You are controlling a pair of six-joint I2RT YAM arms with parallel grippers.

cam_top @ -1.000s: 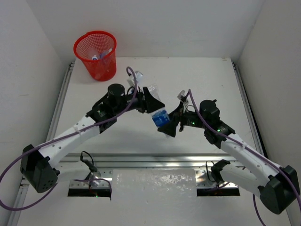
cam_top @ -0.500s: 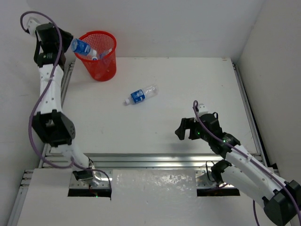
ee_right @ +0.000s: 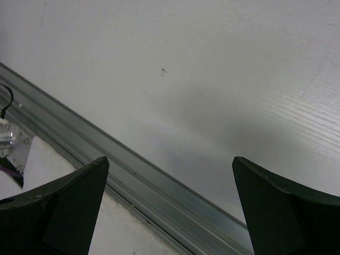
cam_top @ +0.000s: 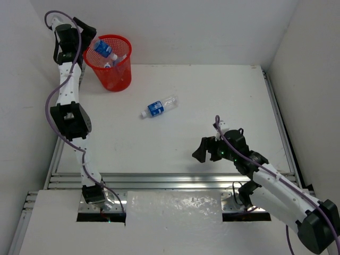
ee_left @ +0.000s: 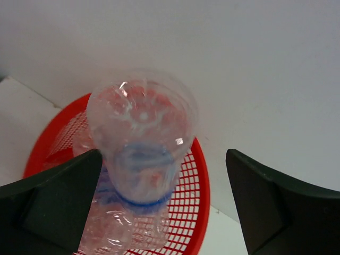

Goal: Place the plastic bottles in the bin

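The left arm reaches up to the far left corner of the bench (cam_top: 212, 90). The bin (cam_top: 119, 69), a red mesh basket, stands there close to the white back wall (ee_left: 249, 48). The left pincer (ee_left: 163, 152) hangs above the bin's rim with its jaws wide.

Between them is a blue-labelled bottle (cam_top: 102, 49). It is tilted, with its neck down into the bin and its clear base up toward the wrist camera. In the wrist view this bottle sits close against one finger (ee_left: 58, 202) and well apart from the other, so the jaws are not clamped on it. Whether the near finger actually touches the bottle cannot be told. Lower inside the bin lies a crumpled clear bottle (ee_left: 114, 231), partly hidden under the tilted one.

A lone bottle (cam_top: 158, 107) lies on its side on the bench, slantwise, near the middle and nearer the far edge than the near one. It is clear with a blue label. It is well apart from the bin and from both pincers.

The right pincer (ee_right: 170, 159) hovers low over the bench, right of the middle and toward the near edge. Its jaws are wide and nothing is between them. Its wrist view shows bare white bench surface and the grey metal rail (ee_right: 149, 183) that runs along the near edge.
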